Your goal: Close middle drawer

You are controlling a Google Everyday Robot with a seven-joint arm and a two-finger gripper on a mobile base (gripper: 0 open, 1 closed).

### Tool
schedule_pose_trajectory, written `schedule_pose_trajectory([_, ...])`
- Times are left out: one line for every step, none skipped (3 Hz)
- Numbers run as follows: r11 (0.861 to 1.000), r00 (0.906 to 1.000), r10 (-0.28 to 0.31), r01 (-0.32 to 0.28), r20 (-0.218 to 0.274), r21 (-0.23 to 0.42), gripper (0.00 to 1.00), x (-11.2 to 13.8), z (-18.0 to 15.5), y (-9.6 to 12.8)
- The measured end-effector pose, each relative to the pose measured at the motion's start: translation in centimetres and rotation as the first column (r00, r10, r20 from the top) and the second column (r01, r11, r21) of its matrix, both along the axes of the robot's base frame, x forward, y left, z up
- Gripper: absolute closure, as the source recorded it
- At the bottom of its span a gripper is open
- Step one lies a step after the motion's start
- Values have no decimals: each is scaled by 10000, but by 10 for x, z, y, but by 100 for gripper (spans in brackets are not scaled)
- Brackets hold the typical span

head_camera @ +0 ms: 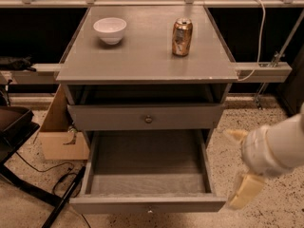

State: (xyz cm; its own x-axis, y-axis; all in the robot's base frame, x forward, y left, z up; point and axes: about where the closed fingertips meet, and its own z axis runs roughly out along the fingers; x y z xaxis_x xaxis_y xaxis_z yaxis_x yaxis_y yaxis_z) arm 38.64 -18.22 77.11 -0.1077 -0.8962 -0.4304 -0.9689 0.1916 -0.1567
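- Plainly pulled far out of the cabinet point(142, 56), the middle drawer point(147, 204) stands open.
- Right of the cabinet, the gripper point(239, 165) hovers with fingers spread, grasping nothing.
- Judged an approach step: next, it must reach the cabinet's front and push the drawer inward.

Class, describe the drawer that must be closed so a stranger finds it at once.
Find the grey cabinet carrying a bowl and a can. The middle drawer is below the taller, nearly shut drawer with the dark knob. It alone is pulled far out, its box empty; the gripper hangs to its right.
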Motion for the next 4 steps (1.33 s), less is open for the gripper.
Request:
schedule_pose_trajectory([9995, 9979, -106, 125, -636, 306, 0, -15, -105, -1])
schedule_pose_trajectory([9920, 9858, -1080, 1154, -1289, 509, 0, -8, -202, -17])
schedule_pose_trajectory([9933, 9875, -955, 1028, -1256, 529, 0, -9, -197, -13])
schedule_pose_trajectory([9932, 9887, -986, 1049, -1129, 512, 18, -9, -203, -14])
